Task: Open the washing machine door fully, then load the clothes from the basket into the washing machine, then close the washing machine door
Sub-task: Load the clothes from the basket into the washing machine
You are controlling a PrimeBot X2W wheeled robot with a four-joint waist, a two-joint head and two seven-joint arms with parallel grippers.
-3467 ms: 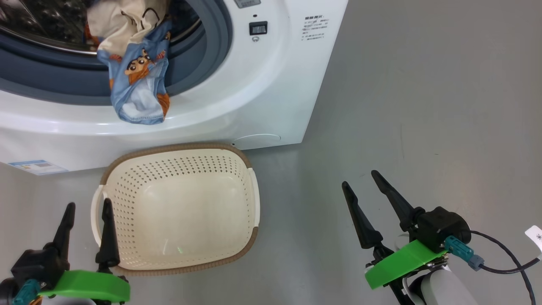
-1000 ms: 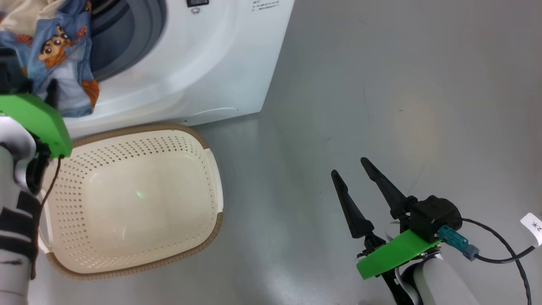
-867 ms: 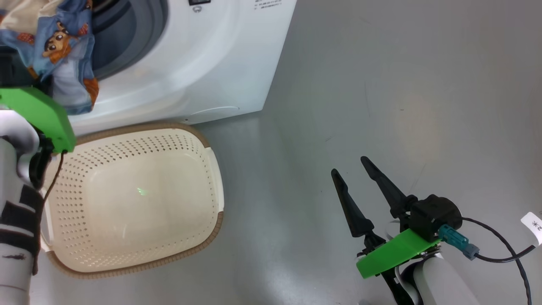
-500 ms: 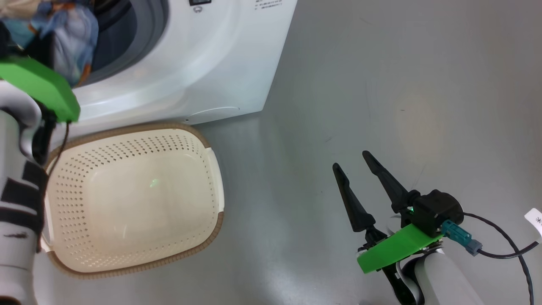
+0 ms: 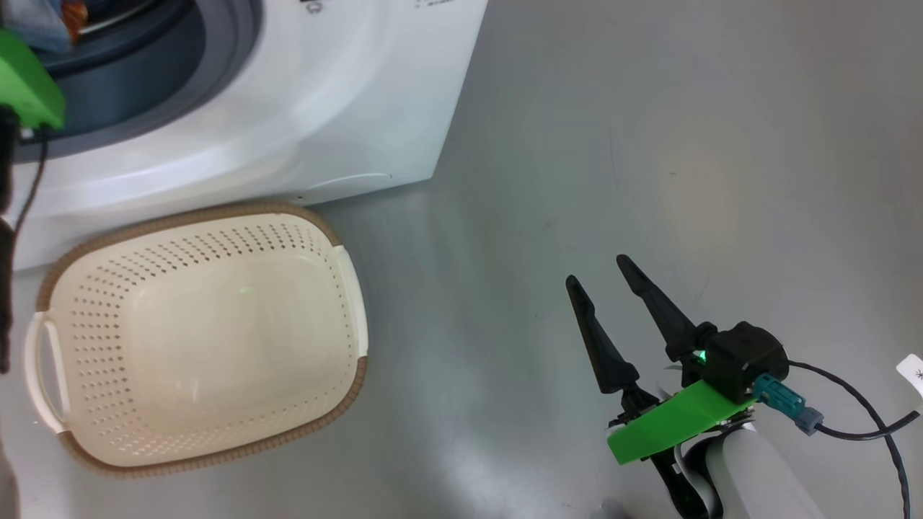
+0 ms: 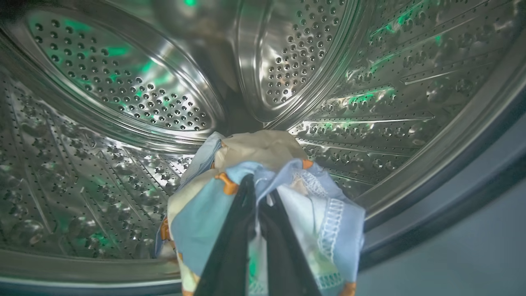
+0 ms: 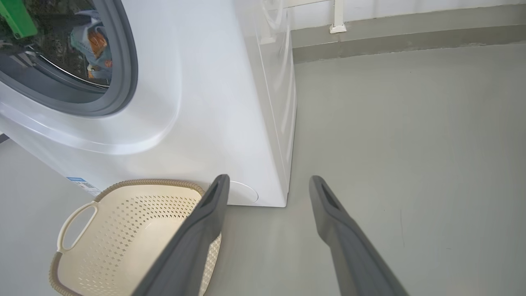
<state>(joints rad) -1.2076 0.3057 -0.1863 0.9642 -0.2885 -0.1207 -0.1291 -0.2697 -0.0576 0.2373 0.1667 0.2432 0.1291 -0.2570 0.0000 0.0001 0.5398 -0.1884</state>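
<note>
In the left wrist view my left gripper (image 6: pixel 259 190) is shut on the clothes (image 6: pixel 324 209), a bundle of light blue printed and cream fabric. It holds them at the mouth of the steel drum (image 6: pixel 123 90). The head view has that arm's green wrist mount (image 5: pixel 25 90) in the washing machine (image 5: pixel 324 94) opening. The cream basket (image 5: pixel 202 339) stands on the floor before the machine with nothing in it. My right gripper (image 5: pixel 598 270) hangs open over bare floor to the right, its fingers (image 7: pixel 205 213) spread wide. The washing machine door is out of view.
The blue-grey rubber ring (image 7: pixel 123 74) frames the opening, and through it the clothes (image 7: pixel 92 45) are seen from the right wrist. Grey floor (image 5: pixel 685 144) stretches to the right of the machine. A wall base with a white pipe foot (image 7: pixel 339 26) runs behind.
My left gripper has shut on the blue garment that hung over the ring and carried it up into the drum mouth. The head camera has shifted. The right arm has barely moved.
</note>
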